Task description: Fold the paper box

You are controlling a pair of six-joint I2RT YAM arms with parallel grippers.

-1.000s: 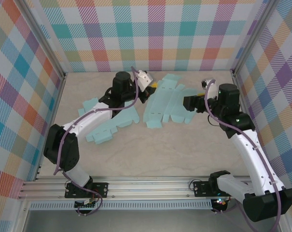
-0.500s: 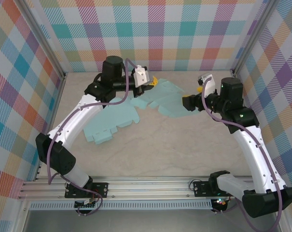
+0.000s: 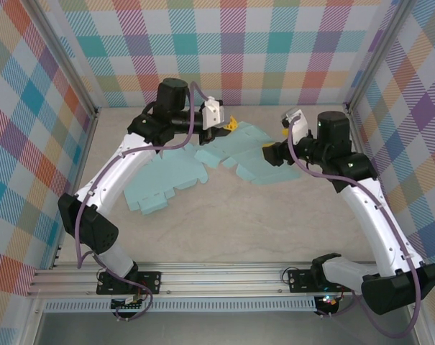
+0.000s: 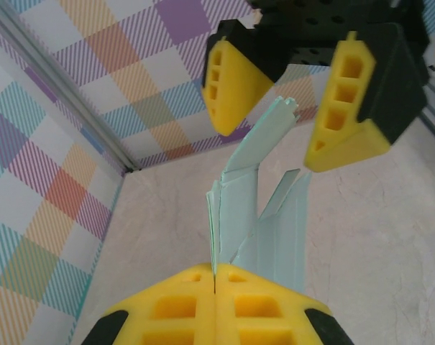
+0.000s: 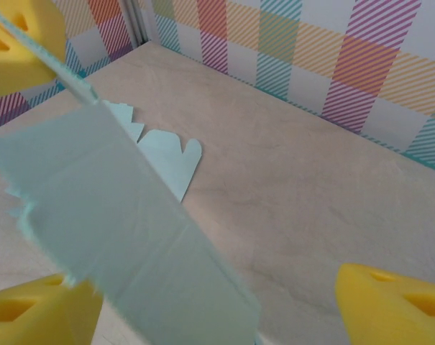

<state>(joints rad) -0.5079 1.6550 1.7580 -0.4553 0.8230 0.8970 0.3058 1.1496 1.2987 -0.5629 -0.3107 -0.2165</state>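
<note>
Aloft, paper box (image 3: 242,154), pinched in left jaws

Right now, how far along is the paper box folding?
Early. Done: one blue blank is picked up, pinched at one edge by the shut left hand. In hand: the open right hand straddles its far end without gripping. Left: no panels form walls yet, so all the folding remains, and a second blank lies flat on the table.
</note>
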